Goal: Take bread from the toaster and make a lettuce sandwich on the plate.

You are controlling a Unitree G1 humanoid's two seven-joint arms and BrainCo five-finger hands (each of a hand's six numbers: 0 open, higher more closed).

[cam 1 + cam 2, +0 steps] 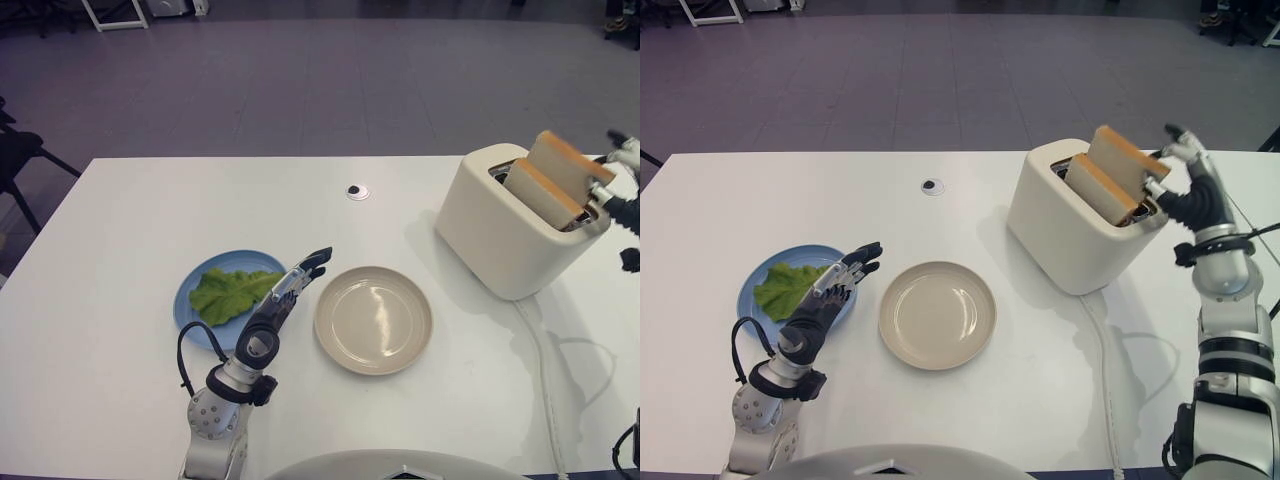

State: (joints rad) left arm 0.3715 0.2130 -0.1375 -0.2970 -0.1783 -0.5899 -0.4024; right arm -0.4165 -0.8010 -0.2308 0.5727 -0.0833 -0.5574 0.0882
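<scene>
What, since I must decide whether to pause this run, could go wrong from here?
1. The right hand is lifting one bread slice out of the toaster; pulling it may drag the other out.
2. The cord trails across the table beside that arm and could snag.
3. The left hand hangs over the blue plate's rim; lowering might knock the lettuce off.

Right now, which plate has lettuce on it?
The blue plate, left of the beige plate; the lettuce lies on it, while the beige one is bare.
</scene>
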